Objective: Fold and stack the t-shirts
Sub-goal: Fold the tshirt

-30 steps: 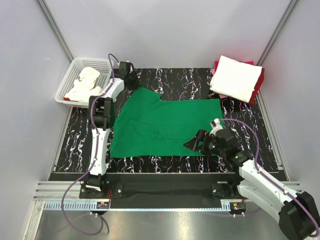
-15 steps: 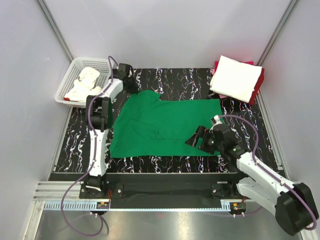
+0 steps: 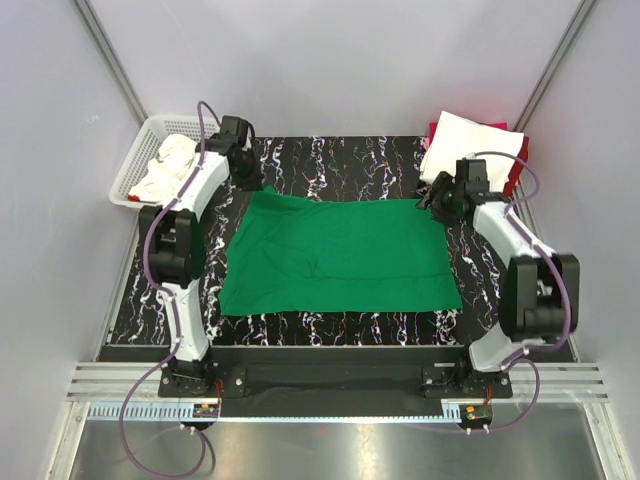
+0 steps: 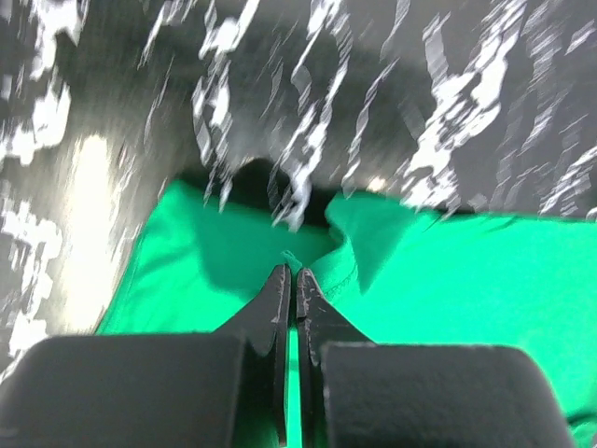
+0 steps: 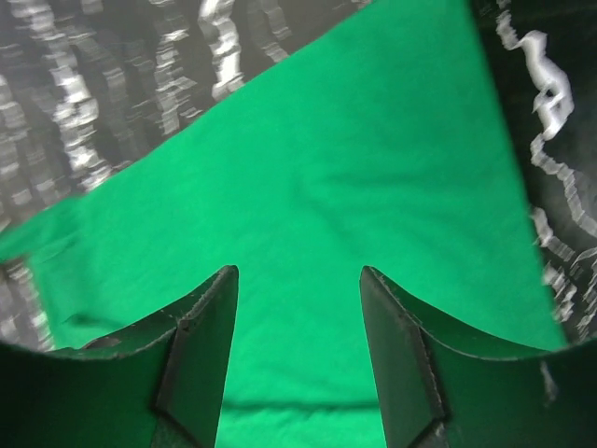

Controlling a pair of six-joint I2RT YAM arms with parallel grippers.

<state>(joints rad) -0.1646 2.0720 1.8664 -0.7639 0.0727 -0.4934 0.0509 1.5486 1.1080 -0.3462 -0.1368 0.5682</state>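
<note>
Left wrist: left claw (image 4: 289,280) pinched shut on green t-shirt (image 4: 466,308), desk (image 4: 420,93) far-left corner; right claw (image 5: 298,280) part open, empty, above shirt.

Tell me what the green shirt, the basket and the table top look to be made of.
The green t-shirt: soft matte cloth, perhaps cotton; it lies limp with creases. The basket: white plastic, judging by its rigid moulded mesh walls. The table top: hard, glossy, black-and-white marble print; glare shows on it.
</note>
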